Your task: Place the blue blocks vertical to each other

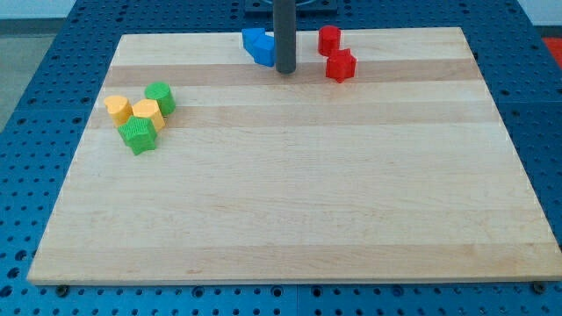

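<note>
Rod, no fingers: my tip (pixel 285 69) touches the blue blocks' (pixel 259 46) right side, holding nothing (their two shapes merge, pressed together at the board's 12 o'clock edge). At 9 o'clock cluster a yellow block (pixel 118 108), green block (pixel 138 135), second yellow (pixel 147 114), green cylinder (pixel 160 96). Right of the tip: red cylinder (pixel 328 39), red block (pixel 340 65). Wooden board (pixel 290 202) lies open below.

Two blue blocks (pixel 259 46) lie touching near the board's top edge.
</note>
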Controlling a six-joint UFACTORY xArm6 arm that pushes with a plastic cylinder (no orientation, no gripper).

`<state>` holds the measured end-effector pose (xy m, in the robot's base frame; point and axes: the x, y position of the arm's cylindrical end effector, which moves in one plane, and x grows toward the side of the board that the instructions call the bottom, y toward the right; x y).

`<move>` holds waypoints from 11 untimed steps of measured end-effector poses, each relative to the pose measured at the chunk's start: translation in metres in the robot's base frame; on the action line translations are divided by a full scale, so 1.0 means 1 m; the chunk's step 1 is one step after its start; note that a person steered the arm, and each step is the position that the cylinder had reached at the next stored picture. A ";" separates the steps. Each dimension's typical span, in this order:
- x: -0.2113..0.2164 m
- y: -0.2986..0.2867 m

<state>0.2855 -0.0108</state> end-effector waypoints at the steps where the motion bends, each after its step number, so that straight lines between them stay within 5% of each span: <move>1: 0.030 -0.069; 5: -0.057 -0.111; 9: -0.063 -0.037; 11: -0.030 -0.030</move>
